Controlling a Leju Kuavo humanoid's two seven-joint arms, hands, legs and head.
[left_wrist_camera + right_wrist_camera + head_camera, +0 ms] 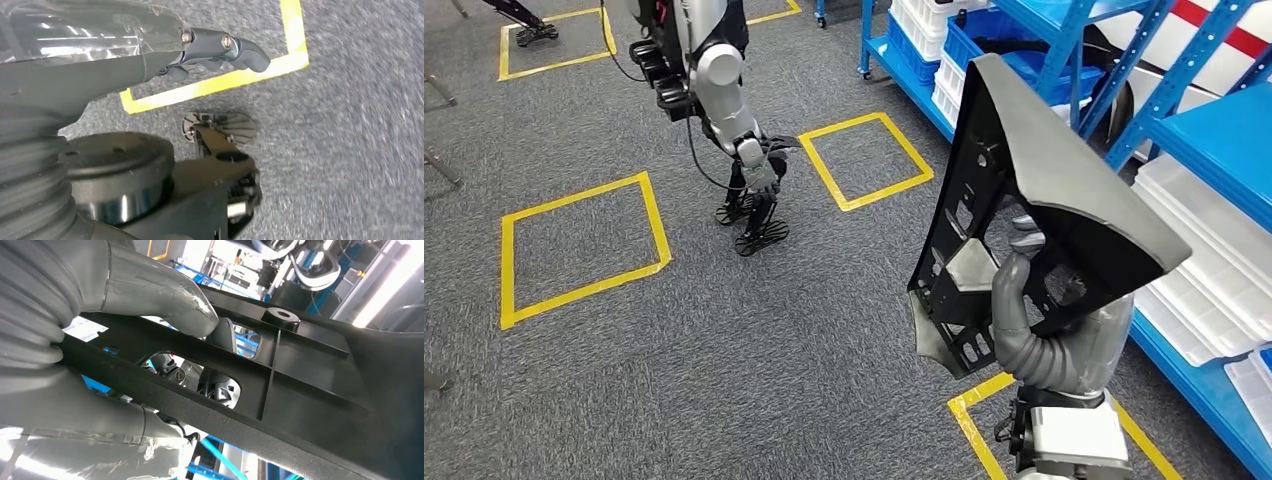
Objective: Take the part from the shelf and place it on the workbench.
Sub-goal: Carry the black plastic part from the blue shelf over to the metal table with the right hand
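A large black part (1014, 200), ribbed and pierced with openings, is held up at the right of the head view, off the shelf (1214, 140) that runs along the right edge. It is gripped by the right hand (1024, 310), whose thick grey thumb is wrapped round one of the part's bars while darker fingers are passed through an opening behind it; the same grip is seen in the right wrist view, where the thumb (165, 295) is pressed on a black rib of the part (310, 370). The part is tilted, its broad grey face turned up and to the right. The left hand (220, 47) is seen in the left wrist view hanging above grey carpet and a yellow taped line (225, 80), with its dark fingers stretched out and nothing between them. White trays (1204, 250) lie on the blue shelf at the lower right, and another robot (724, 100) stands on the carpet at the upper centre of the head view, among yellow taped squares (584, 250). The picking step is judged to be done, and the carrying step to be in hand. No workbench can be made out, so the next move is judged to call for turning and walking until it is found, the grip being kept firm so that the heavy, lopsided part is not allowed to swing or slip.
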